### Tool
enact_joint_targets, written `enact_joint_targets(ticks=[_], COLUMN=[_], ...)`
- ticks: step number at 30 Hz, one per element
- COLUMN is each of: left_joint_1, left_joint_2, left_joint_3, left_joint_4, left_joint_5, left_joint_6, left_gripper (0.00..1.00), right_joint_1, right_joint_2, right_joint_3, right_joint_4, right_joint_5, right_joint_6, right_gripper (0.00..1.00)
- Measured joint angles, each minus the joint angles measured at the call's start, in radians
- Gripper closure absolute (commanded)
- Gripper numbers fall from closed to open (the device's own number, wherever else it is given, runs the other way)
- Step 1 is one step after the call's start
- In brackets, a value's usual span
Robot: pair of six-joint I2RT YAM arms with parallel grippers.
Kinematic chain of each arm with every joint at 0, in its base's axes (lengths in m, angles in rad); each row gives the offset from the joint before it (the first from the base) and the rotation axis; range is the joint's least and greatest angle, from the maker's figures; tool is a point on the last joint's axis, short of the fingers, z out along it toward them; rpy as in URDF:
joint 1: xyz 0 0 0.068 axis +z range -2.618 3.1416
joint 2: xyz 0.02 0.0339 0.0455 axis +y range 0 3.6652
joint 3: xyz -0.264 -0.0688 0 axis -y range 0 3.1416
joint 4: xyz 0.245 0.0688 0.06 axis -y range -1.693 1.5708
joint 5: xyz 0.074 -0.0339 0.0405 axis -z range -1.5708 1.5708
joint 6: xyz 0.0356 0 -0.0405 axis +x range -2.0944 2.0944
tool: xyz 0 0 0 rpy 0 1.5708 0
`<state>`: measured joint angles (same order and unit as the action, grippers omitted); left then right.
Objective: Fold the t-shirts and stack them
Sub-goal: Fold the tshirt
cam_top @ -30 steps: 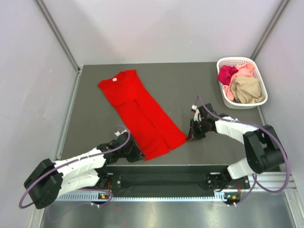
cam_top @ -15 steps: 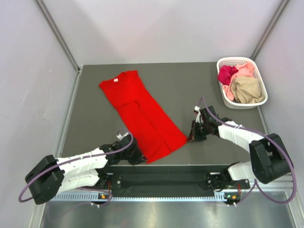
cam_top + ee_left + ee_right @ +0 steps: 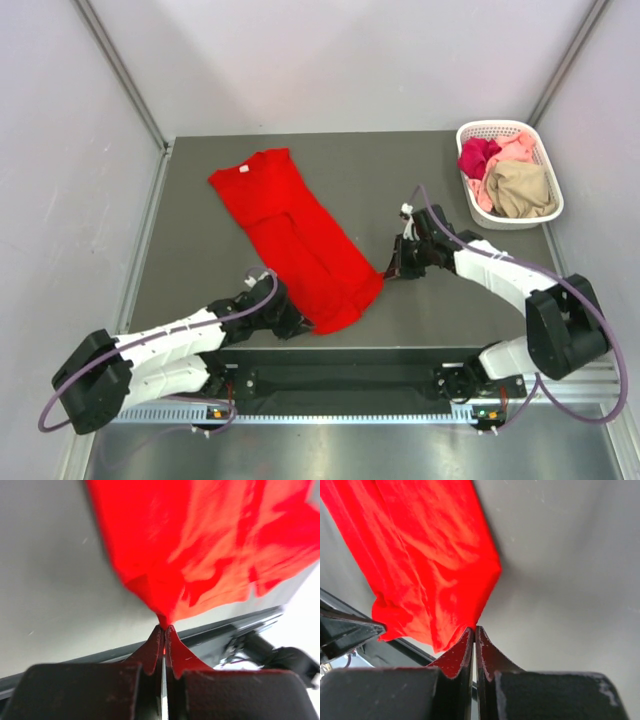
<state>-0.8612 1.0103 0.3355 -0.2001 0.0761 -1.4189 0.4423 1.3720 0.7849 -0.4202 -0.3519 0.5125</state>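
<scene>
T-shirt [image 3: 290, 235] lies left-centre on table [image 3: 400, 170]; basket [image 3: 497, 125], apparently holding shirts [image 3: 520, 187], far right.

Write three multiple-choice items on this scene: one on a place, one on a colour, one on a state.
1. The basket stands at the table's: A near left corner; B far right corner; C centre.
2. The spread shirt is: A red; B tan; C blue.
3. The left gripper and right gripper are: A open; B shut on nothing; C shut on the shirt.
1 B, it sits top right in the overhead view. 2 A, the cloth is bright red. 3 C, each wrist view shows red cloth pinched in shut jaws.
</scene>
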Motion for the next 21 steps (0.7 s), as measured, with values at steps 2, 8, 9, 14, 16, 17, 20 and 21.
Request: enact_joint_targets(ticks=[2, 8, 9, 14, 16, 17, 20, 21], left_joint_1=[0.04, 0.184, 0.205, 0.318, 0.36, 0.379, 0.451, 0.48], left_joint_2=[0.005, 0.029, 0.029, 0.036, 0.051, 0.058, 0.076, 0.087], left_joint_3=[0.018, 0.078, 0.087, 0.121, 0.138, 0.145, 0.163, 0.172], left_joint_4=[0.004, -0.009, -0.012, -0.045, -0.069, -0.074, -0.095, -0.103], left_joint_5=[0.019, 0.074, 0.087, 0.126, 0.137, 0.142, 0.164, 0.174], left_joint_6=[0.003, 0.042, 0.05, 0.103, 0.132, 0.142, 0.18, 0.195], left_gripper=[1.0, 1.0, 1.0, 1.0, 1.0, 1.0, 1.0, 1.0], right_joint_1=[0.013, 0.04, 0.04, 0.042, 0.042, 0.043, 0.046, 0.047], right_joint_2=[0.029, 0.115, 0.126, 0.184, 0.217, 0.239, 0.31, 0.34], right_joint_3=[0.027, 0.116, 0.132, 0.241, 0.304, 0.341, 0.459, 0.507], right_joint_4=[-0.003, -0.038, -0.042, -0.074, -0.091, -0.097, -0.113, -0.122], right_joint_5=[0.01, 0.035, 0.038, 0.049, 0.05, 0.05, 0.05, 0.048], right_joint_6=[0.004, 0.006, 0.006, 0.006, 0.004, 0.003, -0.011, -0.019], right_gripper=[1.0, 1.0, 1.0, 1.0, 1.0, 1.0, 1.0, 1.0])
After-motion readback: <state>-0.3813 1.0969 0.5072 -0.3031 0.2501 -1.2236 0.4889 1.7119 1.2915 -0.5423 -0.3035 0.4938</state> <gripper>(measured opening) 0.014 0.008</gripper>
